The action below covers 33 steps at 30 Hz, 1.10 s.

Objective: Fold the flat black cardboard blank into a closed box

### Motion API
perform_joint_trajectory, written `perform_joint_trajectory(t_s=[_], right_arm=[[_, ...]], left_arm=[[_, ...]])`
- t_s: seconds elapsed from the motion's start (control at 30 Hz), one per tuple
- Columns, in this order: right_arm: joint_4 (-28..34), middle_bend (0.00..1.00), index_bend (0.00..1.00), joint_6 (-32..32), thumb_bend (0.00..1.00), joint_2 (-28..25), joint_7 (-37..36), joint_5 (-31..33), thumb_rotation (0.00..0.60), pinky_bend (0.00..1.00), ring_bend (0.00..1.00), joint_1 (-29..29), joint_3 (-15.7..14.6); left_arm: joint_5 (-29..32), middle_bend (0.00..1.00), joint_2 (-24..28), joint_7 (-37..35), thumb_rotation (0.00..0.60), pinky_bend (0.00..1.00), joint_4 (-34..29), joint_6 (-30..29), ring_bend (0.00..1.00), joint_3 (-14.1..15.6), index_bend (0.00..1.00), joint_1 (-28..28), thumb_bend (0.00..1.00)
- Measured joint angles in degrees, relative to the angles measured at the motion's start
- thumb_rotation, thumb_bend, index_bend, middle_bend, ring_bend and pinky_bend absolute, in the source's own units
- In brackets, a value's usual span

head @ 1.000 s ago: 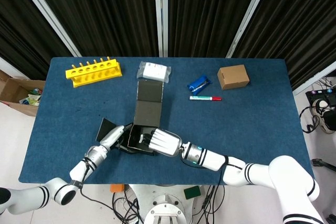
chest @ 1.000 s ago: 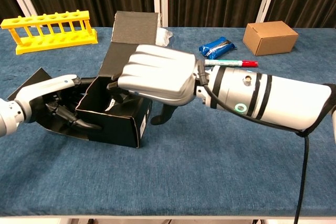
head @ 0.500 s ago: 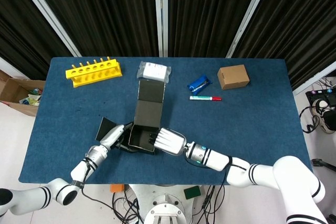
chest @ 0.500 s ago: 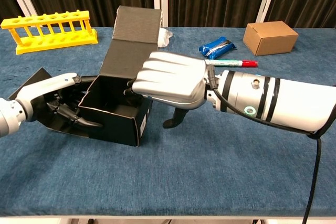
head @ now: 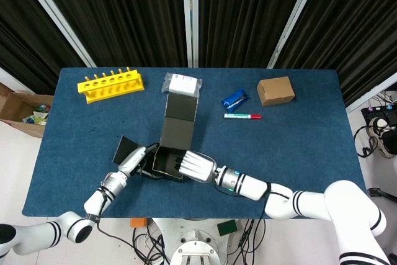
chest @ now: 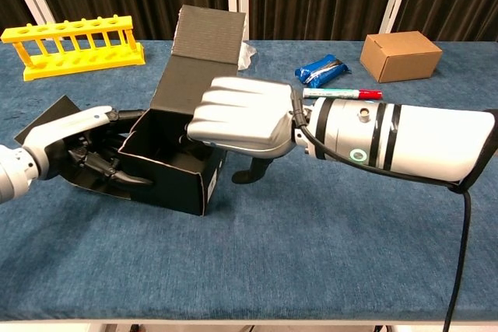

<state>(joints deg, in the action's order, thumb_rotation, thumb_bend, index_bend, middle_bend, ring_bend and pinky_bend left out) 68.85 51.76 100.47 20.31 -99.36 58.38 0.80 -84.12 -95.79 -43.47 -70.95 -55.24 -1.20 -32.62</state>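
Black cardboard box (chest: 167,172), lid flap upright: right hand (chest: 241,118) has returned over its rim, fingers curled inside; left hand (chest: 82,149) keeps gripping the side wall; closing remains.

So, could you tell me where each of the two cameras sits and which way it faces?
Head view: high above, looking down on the table; both arms reach up from the bottom edge.
Chest view: low at the table's near edge, facing the curtains.
Both show the black box, left hand and right hand.
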Motion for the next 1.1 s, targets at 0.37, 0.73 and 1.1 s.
perform_joint_trajectory(t_s=[0.37,0.73,1.1], right_arm=[[0.61,0.45,0.51,1.53,0.07,-0.51,0.97,1.02,0.6,1.0,0.72,-1.0,0.84],[0.99,0.12,0.03,2.62,0.0,-0.28,0.49,3.11,0.6,1.0,0.72,-2.15,2.21],[5.71,0.21,0.02,10.77,0.0,-2.12,-5.83,7.39,0.6,1.0,0.72,-8.47,3.9]], left_arm=[[0.42,0.4,0.05,0.6,0.6,0.82,-0.4,-0.36,0.58,-0.44,0.4,0.32,0.0],[1.81,0.4,0.54,1.92,0.6,0.83,-1.5,0.22,0.58,-1.32,0.4,0.37,0.0],[6.74,0.39,0.64,4.88,0.6,0.84,-3.28,-2.06,0.58,-4.42,0.4,2.42,0.0]])
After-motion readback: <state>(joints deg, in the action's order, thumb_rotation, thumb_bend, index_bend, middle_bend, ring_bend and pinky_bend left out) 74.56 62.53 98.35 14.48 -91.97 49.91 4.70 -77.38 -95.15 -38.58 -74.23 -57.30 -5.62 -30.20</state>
